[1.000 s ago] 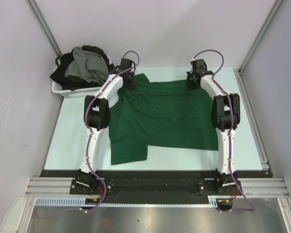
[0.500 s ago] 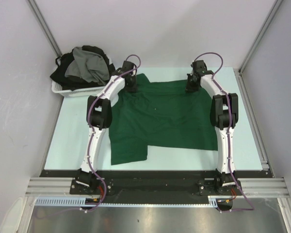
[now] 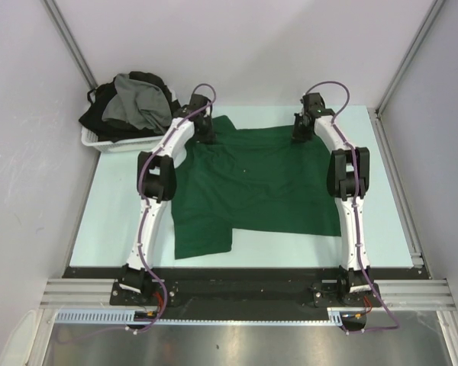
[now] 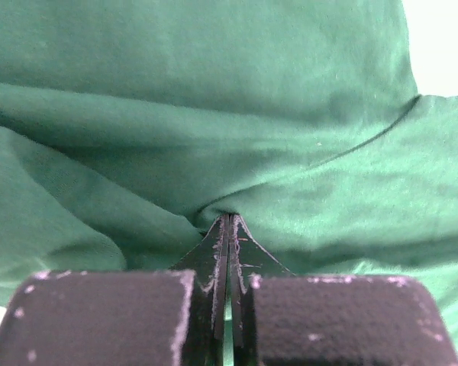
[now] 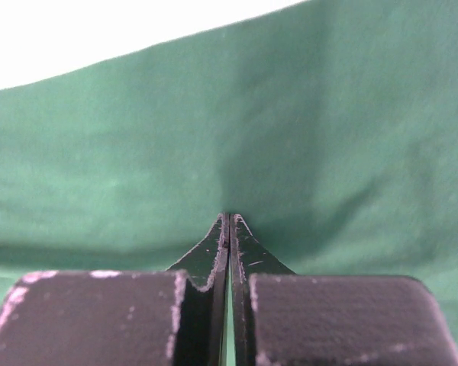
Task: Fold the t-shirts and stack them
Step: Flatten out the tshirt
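A dark green t-shirt (image 3: 259, 183) lies spread flat across the middle of the table, with one part reaching toward the near edge at the left. My left gripper (image 3: 207, 133) is down at the shirt's far left corner. In the left wrist view its jaws are shut (image 4: 229, 219) and green cloth (image 4: 214, 114) puckers into the tips. My right gripper (image 3: 300, 131) is at the shirt's far right edge. Its jaws are also shut (image 5: 229, 217) on the green cloth (image 5: 290, 114), close to the hem. A grey t-shirt (image 3: 137, 107) and black t-shirts (image 3: 95, 114) sit heaped in the basket.
The white plastic basket (image 3: 99, 142) stands at the far left corner, just left of my left arm. Pale green table top (image 3: 114, 221) shows left and right of the shirt. Grey walls and metal posts close in the sides and the back.
My left gripper has closed on the green cloth at the far left corner, after shifting slightly. The right gripper has stayed shut in place.
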{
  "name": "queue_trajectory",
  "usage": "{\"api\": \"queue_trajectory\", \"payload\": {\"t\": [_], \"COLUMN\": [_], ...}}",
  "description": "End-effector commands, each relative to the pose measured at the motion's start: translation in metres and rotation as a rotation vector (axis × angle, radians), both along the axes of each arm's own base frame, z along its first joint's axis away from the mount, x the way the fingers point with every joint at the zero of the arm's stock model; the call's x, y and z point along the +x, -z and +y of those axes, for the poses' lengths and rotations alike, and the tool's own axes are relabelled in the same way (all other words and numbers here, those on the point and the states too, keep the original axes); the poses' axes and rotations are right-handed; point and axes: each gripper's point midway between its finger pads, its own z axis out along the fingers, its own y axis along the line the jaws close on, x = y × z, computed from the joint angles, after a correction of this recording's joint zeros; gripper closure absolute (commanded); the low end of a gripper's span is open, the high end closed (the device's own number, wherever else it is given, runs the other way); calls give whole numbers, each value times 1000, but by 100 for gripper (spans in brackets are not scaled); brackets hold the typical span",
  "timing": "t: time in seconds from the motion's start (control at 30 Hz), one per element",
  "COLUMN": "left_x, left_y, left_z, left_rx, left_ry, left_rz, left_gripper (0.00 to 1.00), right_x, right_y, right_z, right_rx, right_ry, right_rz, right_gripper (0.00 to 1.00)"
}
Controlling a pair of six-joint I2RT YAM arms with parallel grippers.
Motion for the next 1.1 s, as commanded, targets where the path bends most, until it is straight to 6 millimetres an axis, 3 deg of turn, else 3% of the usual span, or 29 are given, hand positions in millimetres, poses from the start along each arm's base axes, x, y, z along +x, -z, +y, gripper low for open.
{"api": "queue_trajectory", "payload": {"t": [0.0,0.2,0.37,0.53,0.63,0.8,0.83,0.87,0.9,0.93,0.97,1.07], "left_x": [23,41,46,63,72,70,69,68,60,61,59,52], "left_y": [7,-4,2,-16,-24,-27,-30,-36,-28,-48,-49,-56], "left_z": [18,40,74,87,83,64,58,53,46,40,37,30], "left_rx": [-52,-5,34,34,-6,-95,-107,-106,-95,-88,-78,-34], "left_ry": [-88,-123,-189,-212,-214,-182,-153,-134,-112,-78,-64,-39], "left_rz": [-31,-109,-105,-178,-213,-205,-212,-227,-208,-256,-261,-259], "left_gripper": [100,97,97,96,95,95,94,94,93,92,91,89], "right_x": [19,34,41,47,49,42,46,45,37,41,40,36], "right_y": [5,15,15,8,3,-7,-17,-39,-35,-45,-65,-84], "right_z": [-15,-38,-58,-69,-70,-49,-45,-35,-32,-29,-22,-13], "right_rx": [-8,-13,-4,-19,11,96,98,95,76,66,69,76], "right_ry": [33,103,156,162,180,145,129,105,83,77,61,43], "right_rz": [-19,-32,-44,-73,-80,-67,-106,-150,-144,-190,-227,-251], "right_gripper": [100,100,100,100,100,100,100,100,100,100,100,100]}}
